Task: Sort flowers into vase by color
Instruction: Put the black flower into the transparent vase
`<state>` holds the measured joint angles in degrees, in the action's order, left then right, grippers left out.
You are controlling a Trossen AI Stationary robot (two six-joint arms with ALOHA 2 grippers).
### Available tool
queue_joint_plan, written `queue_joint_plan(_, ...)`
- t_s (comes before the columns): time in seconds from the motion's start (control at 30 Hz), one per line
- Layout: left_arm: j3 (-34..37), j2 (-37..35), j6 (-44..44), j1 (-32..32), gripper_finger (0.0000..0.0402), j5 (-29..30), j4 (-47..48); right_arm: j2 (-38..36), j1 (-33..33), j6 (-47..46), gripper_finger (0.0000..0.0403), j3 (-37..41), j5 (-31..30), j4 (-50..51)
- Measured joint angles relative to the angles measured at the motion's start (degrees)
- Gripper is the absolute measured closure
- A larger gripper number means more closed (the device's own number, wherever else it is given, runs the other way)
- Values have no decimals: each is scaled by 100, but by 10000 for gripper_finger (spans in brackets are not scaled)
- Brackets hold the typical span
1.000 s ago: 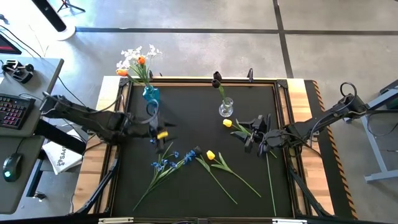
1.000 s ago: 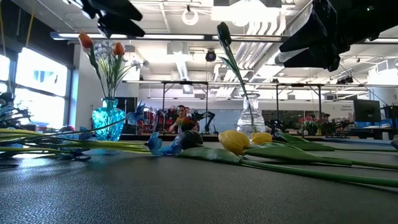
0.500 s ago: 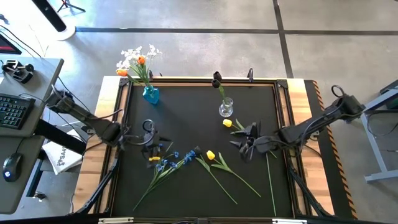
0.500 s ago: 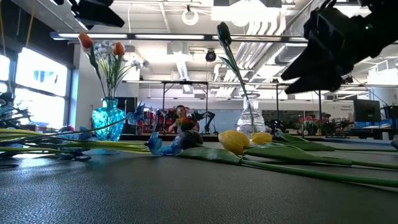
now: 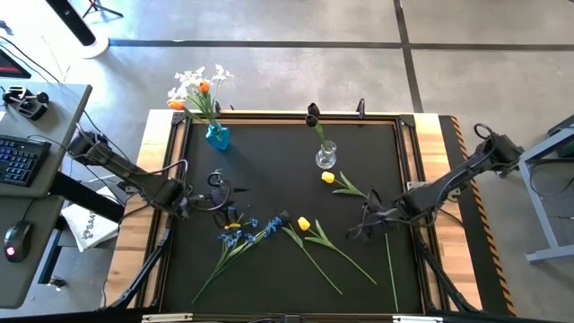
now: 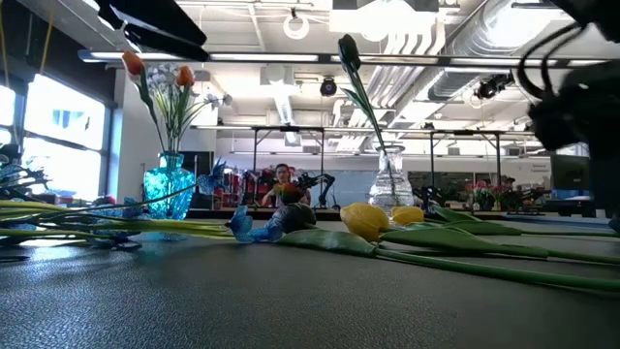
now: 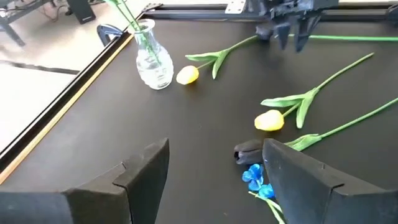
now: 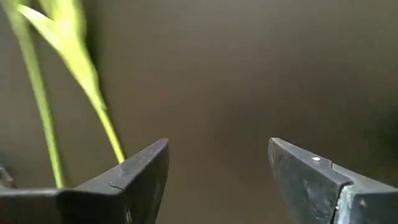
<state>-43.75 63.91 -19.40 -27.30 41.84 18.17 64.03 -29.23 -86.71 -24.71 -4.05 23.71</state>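
Two arms over a black table (image 5: 287,152) strewn with flowers, seen from four cameras.

We note, in descending size: the table; the left gripper (image 5: 224,199), fingers spread and holding nothing, above the mat near the blue sprays (image 5: 240,233); the right gripper (image 5: 359,226), likewise spread and empty, low beside a green stem (image 8: 93,93). We see a blue vase (image 5: 217,135) at the far left corner holding white sprays and orange tulips (image 5: 203,87), a clear vase (image 5: 326,155) holding one dark tulip (image 5: 312,111), and two yellow tulips (image 5: 304,223) lying loose mid-table with another dark tulip (image 7: 249,150).
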Motion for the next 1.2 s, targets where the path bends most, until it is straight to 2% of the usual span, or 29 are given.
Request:
queue_joint_plan(0.1, -2, 99, 1, 63, 154, 0, -1, 0, -244, -524, 133, -2, 235, 244)
queue_joint_plan(0.23, -2, 200, 4, 154, 154, -10, 0, 0, -483, -612, 133, -427, 332, 923)
queue_joint_plan(0.33, -2, 247, 4, 226, 154, -52, 8, 0, -642, -606, 133, -1137, 231, 2123)
queue_joint_plan(0.43, -2, 287, 4, 266, 154, -91, 9, 0, -785, -918, 133, -1866, -167, 3643)
queue_joint_plan(0.5, -2, 290, 4, 266, 154, -95, 43, 0, -845, -1251, 133, -2158, -420, 4464)
queue_joint_plan(0.57, -6, 287, -1, 265, 154, -95, 74, 0, -872, -1521, 133, -2240, -471, 4830)
queue_joint_plan(0.73, -7, 289, -7, 264, 154, -100, 153, 122, -871, -1850, 133, -1910, -234, 4766)
queue_joint_plan(0.87, -7, 289, -7, 264, 154, -98, 153, 343, -829, -1785, 134, -1453, 374, 3846)
queue_joint_plan(0.93, -7, 287, -7, 264, 154, -98, 154, 498, -827, -1620, 142, -1268, 459, 3352)
queue_joint_plan(1.0, -7, 287, -7, 264, 154, -98, 152, 678, -827, -1508, 159, -1163, 471, 3020)
queue_joint_plan(1.2, -7, 287, -7, 264, 154, -98, 149, 1098, -813, -1504, 244, -1010, 535, 2932)
